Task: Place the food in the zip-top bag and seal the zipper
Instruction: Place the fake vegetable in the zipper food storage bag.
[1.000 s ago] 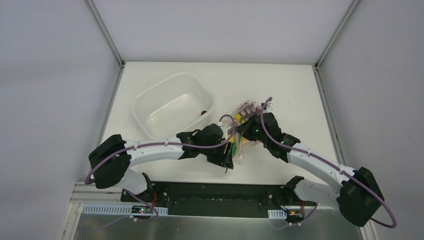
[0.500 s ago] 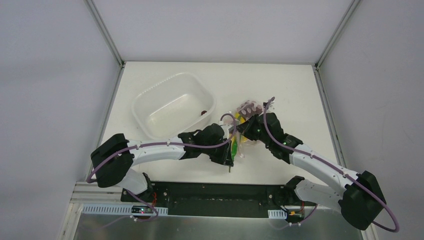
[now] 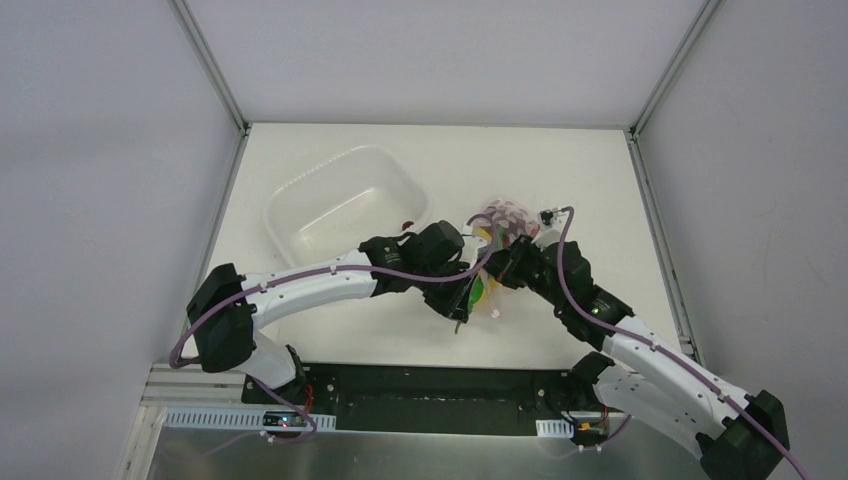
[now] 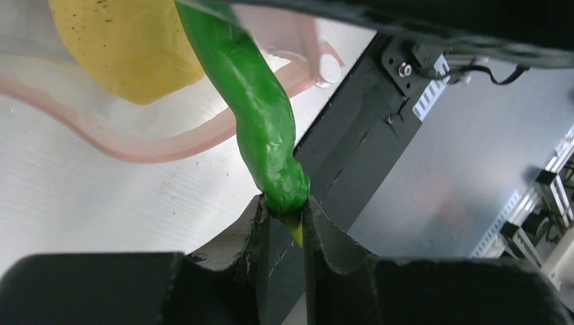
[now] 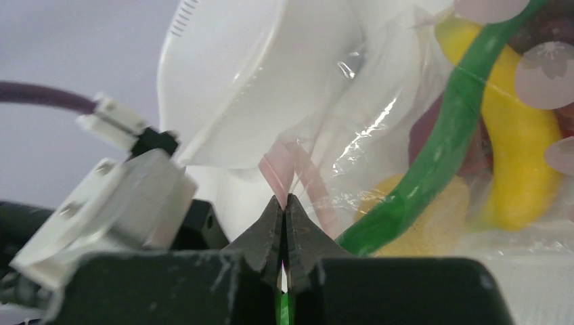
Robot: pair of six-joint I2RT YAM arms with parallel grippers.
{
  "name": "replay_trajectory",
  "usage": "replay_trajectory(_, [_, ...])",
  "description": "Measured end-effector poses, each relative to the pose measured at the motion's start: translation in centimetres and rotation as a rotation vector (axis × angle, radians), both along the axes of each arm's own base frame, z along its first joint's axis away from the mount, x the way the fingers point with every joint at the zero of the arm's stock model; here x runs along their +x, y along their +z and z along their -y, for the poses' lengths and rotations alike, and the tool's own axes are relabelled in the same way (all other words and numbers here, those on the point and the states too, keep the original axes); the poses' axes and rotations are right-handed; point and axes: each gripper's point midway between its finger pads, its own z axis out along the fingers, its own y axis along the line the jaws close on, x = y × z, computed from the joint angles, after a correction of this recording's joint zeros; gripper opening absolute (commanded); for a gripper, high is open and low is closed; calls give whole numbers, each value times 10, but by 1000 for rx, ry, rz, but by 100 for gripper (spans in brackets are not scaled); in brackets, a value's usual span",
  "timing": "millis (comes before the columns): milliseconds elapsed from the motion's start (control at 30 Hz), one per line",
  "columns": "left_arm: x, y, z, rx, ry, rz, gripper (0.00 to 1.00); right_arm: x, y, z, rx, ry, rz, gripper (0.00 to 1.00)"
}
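My left gripper is shut on the stem end of the green chili, whose tip reaches past the pink-red zipper into the clear zip-top bag, next to the round yellow fruit. My right gripper is shut on the zipper strip at the bag's mouth and holds that edge up. Through the plastic in the right wrist view I see the green chili, the yellow banana, the round yellow fruit and dark red grapes. The red chili is out of view.
A white translucent tub stands at the left back with a small dark red bit by its near right rim. Both arms cross in front of the bag. The table's near edge and a black base plate lie on the near side of the left gripper.
Both grippers have risen with the bag mouth and green chili. The chili has gone deeper into the bag. The right arm has drawn back and to the right.
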Motion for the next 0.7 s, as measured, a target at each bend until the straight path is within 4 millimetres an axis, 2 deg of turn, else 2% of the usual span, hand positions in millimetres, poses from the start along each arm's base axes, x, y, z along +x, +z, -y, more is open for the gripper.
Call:
replay_trajectory(167, [15,-2,-9,42,10,-13,0,-9,25,5,52,14,70,0])
replay_trajectory(267, [27,-2,-10,41,46,-19,0,-12,27,5,59,25,72,0])
replay_trajectory(500, [41,20,13,-43,102,-19,3,-15,21,0,60,50,37,0])
replay_trajectory(700, [54,28,25,-98,198,-25,5,-15,24,-3,92,50,23,0])
